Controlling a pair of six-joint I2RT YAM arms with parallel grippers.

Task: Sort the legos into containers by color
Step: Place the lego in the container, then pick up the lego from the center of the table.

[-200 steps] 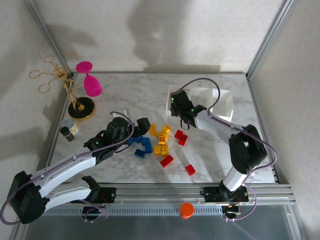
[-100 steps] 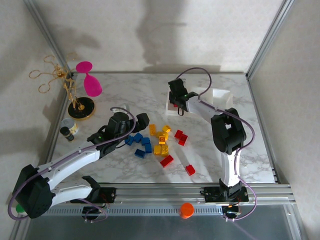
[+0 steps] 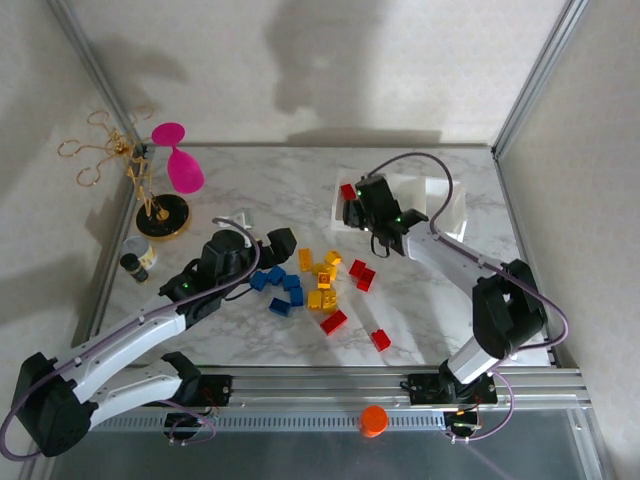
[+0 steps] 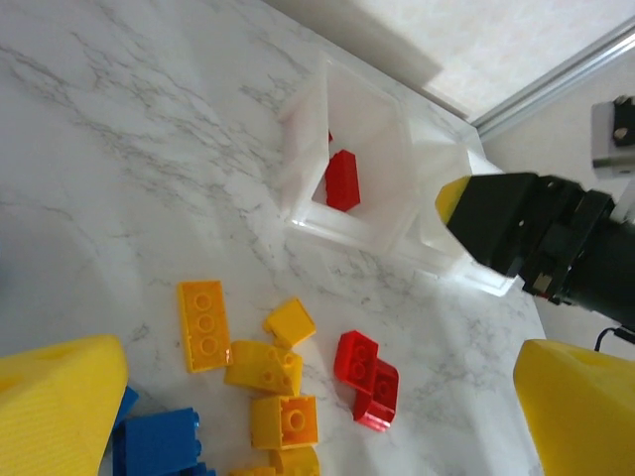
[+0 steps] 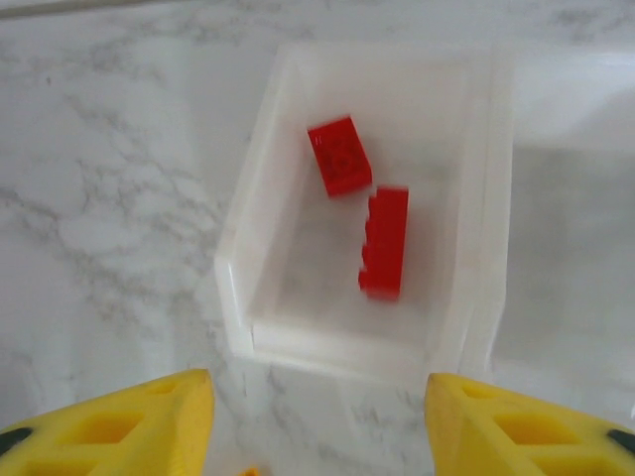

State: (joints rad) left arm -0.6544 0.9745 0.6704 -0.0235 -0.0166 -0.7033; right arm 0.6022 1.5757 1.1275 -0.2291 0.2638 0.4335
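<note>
Top external view is showing the tray of containers sitting toward the far right of the marble table, with open tabletop lying on its left and near sides. The right gripper is hovering at the tray's left end bin, where two red bricks are lying. The loose legos are lying scattered mid-table, and the left gripper is hanging just beside the blue ones. A pink ornament, a gold wire stand and a small jar are crowding the far left edge, well apart from the heap.

Left wrist view is showing its yellow pads spread wide with nothing between them, above yellow, red and blue bricks. The right arm's black gripper is standing over the tray's left end bin.

Right wrist view is looking down into the bin, with its fingers parted and empty. Two red bricks are lying inside, one of them blurred.
</note>
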